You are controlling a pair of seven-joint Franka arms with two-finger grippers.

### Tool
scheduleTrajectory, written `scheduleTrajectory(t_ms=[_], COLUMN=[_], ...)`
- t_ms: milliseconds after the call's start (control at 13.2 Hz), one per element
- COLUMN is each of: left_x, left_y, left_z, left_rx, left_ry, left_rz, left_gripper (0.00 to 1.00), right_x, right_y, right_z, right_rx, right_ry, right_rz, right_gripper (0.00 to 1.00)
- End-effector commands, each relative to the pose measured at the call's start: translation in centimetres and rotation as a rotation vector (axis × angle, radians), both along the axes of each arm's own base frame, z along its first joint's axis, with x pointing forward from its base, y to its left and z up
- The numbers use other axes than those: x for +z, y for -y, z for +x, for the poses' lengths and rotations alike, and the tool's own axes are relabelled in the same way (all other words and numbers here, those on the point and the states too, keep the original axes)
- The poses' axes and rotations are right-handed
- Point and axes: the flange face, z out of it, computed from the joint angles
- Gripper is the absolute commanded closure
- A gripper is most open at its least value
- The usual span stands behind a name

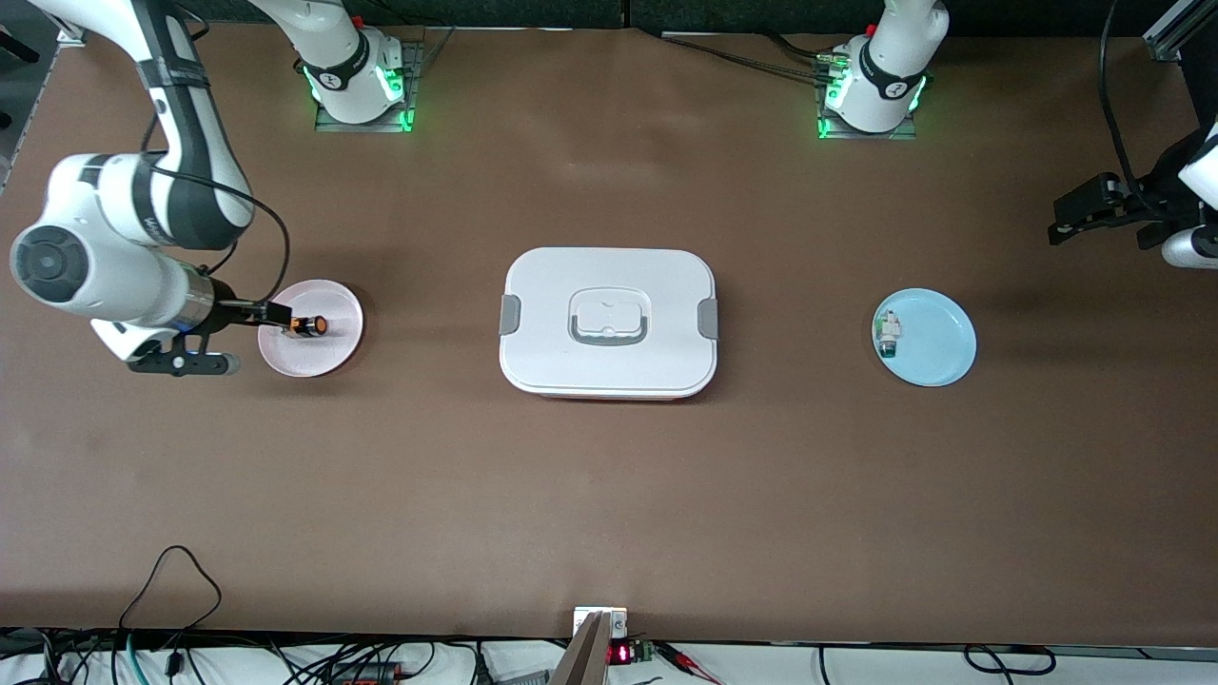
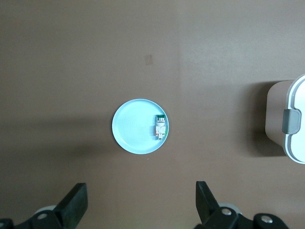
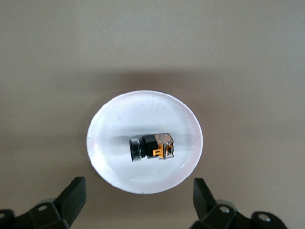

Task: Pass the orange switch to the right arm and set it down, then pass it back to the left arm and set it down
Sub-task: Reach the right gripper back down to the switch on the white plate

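Brown table (image 1: pixel 609 495) | orange switch (image 3: pixel 151 147) on pink plate (image 3: pixel 119 124), under spread, empty right fingers (image 3: pixel 71 198)

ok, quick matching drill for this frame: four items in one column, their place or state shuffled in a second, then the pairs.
Items:
1. orange switch
2. white-and-green component
3. box
4. right gripper

Place or state:
A. lid on, mid-table between the two plates
B. lying on the pink plate
C. open, over the pink plate
D. lying on the blue plate

Pairs: 1-B, 2-D, 3-A, 4-C
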Motion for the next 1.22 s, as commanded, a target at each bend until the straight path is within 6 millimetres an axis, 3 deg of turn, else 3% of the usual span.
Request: scheduleTrajectory(t_ms=[0,380,684,1139], left_x=[0.6,0.7,0.7,0.7], left_y=[-0.2,-0.2,-0.2,-0.1], left_z=[-0.3,-0.3,-0.3,-0.3], left_rx=[0.001,0.001,-0.002,-0.002], left_ry=[0.006,0.009,0.009,0.009], left_rz=[-0.011,-0.013,-0.012,-0.011], left_gripper=[0.0,0.0,0.0,0.0], right_x=[-4.1,-7.9,-9.8,-11.4], right_y=[0.6,1.0,3.3,3.1], right_z=[-3.2,-4.1,-4.3,-4.5], right_rx=[0.059,0.066,0.11,0.078], right_ry=[0.034,0.015,-0.012,-0.031], right_rz=[0.022,0.028,0.045,0.071], right_gripper=[0.0,0.0,0.0,0.0])
